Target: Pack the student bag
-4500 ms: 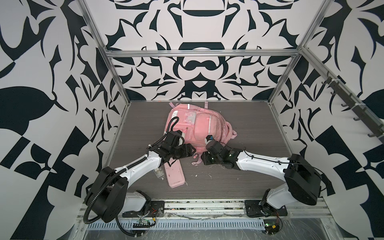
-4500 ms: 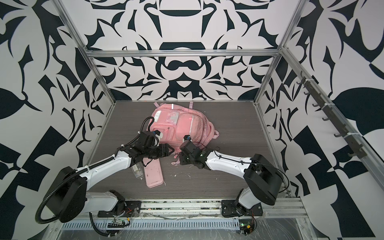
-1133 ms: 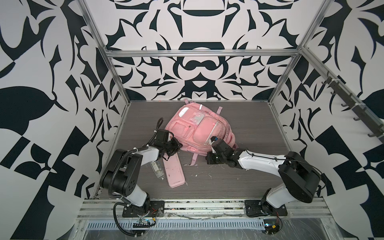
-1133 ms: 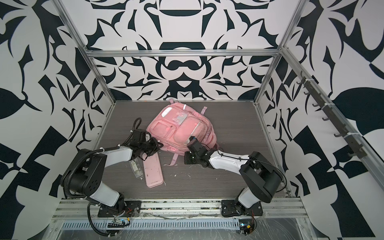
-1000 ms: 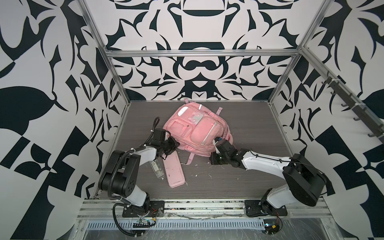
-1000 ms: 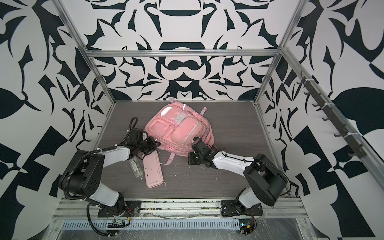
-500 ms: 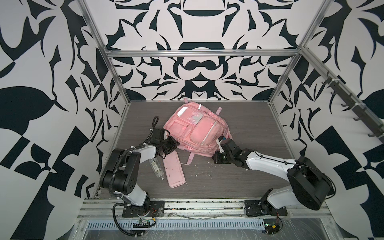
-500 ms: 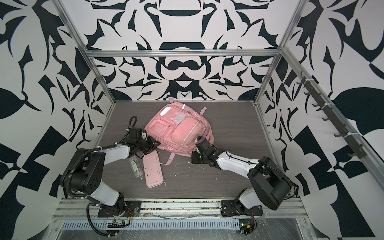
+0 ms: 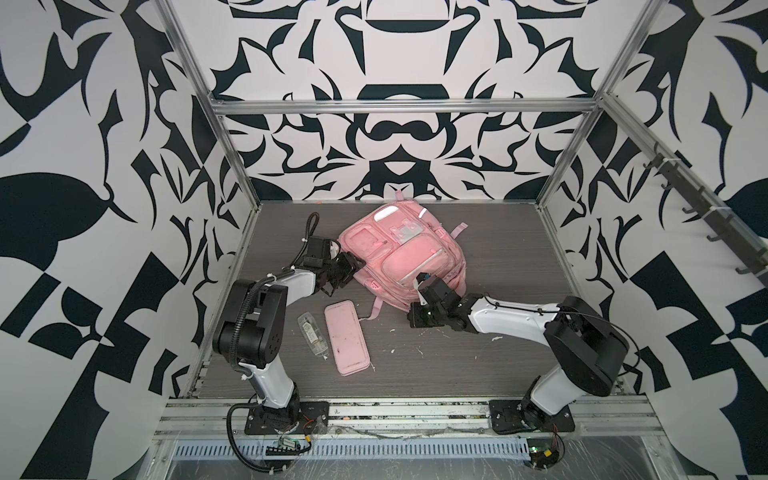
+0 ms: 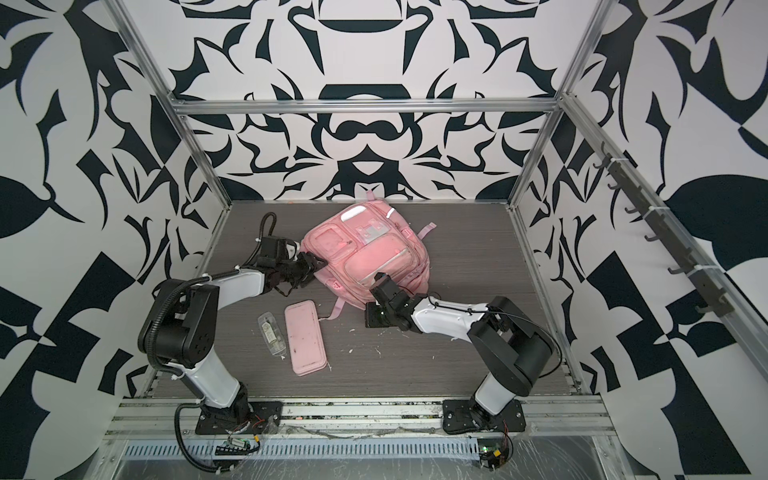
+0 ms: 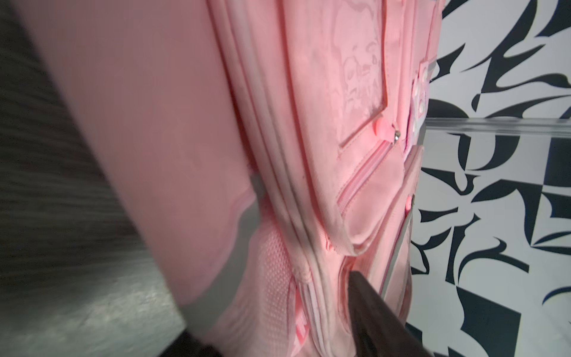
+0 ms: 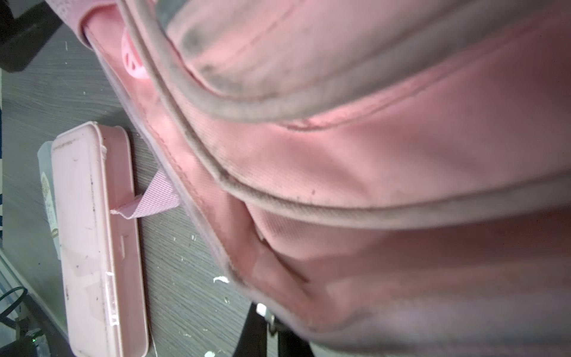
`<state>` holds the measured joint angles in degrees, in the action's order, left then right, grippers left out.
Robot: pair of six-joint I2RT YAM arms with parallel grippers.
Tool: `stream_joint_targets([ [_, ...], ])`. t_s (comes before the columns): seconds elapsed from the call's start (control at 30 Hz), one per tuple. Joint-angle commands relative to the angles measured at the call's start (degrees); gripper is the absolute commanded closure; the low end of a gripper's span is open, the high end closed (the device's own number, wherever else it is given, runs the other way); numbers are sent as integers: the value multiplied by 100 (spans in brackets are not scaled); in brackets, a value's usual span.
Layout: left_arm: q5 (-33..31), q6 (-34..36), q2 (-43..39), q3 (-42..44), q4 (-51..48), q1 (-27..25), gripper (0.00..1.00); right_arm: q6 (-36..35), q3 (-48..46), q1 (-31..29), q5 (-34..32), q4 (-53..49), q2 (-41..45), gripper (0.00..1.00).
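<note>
The student bag (image 9: 409, 259) (image 10: 370, 253) is a pink backpack lying front-up at the middle back of the table. My left gripper (image 9: 350, 266) (image 10: 312, 262) is at its left side. In the left wrist view its dark fingers (image 11: 367, 306) stand apart, and the left gripper (image 11: 272, 306) is open around the bag's (image 11: 191, 129) piped side edge. My right gripper (image 9: 424, 283) (image 10: 380, 281) is at the bag's near edge. The right gripper (image 12: 267, 315) is shut on a small metal zipper pull with a white tab, under the bag's (image 12: 355, 160) fabric.
A flat pink pencil case (image 9: 347, 338) (image 10: 306, 338) (image 12: 95, 235) lies near the front of the bag, and a loose pink strap end touches it. A clear plastic packet (image 9: 312, 332) (image 10: 272, 334) lies to its left. White crumbs dot the tabletop (image 9: 490, 249).
My left gripper's jaws have opened at the bag's left side. The right gripper has closed and has shifted a little along the bag's near edge.
</note>
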<state>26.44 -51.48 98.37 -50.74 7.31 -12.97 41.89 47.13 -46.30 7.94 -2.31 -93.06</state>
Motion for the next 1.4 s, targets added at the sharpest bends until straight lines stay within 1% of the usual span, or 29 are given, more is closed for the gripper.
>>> stream_joint_targets([
  [0.0, 428, 389, -365, 239, -288, 5, 35, 49, 261, -94, 133, 201, -44, 100],
  [0.13, 543, 440, -843, 792, -375, -34, 32, 75, 296, -139, 209, 298, -154, 100],
  [0.23, 474, 423, -1182, 1092, -481, -201, 32, 105, 365, -184, 252, 339, -251, 100],
  [0.37, 235, 236, -1465, 1313, -483, -687, 33, 110, 487, -257, 286, 343, -352, 100],
  [0.5, 68, 16, -1375, 1359, -295, -1103, 34, 120, 616, -340, 309, 323, -397, 100],
  [0.67, 33, -148, -1130, 1442, -43, -1356, 44, 144, 750, -437, 305, 329, -422, 100],
  [0.8, -6, -207, -996, 1467, 132, -1376, 49, 166, 866, -554, 327, 327, -463, 100],
  [0.9, 1, -226, -899, 1392, 191, -1380, 56, 140, 937, -615, 325, 270, -487, 100],
  [1.0, -8, -189, -820, 1323, 194, -1383, 63, 110, 931, -641, 292, 207, -431, 100],
  [1.17, 10, -164, -701, 1175, 162, -1381, 81, -50, 912, -636, 119, -113, -255, 100],
  [1.23, 2, -105, -699, 1093, 91, -1373, 86, -89, 871, -642, 83, -211, -165, 100],
  [1.37, -44, 39, -729, 926, -117, -1317, 94, -245, 735, -609, -97, -507, 90, 100],
])
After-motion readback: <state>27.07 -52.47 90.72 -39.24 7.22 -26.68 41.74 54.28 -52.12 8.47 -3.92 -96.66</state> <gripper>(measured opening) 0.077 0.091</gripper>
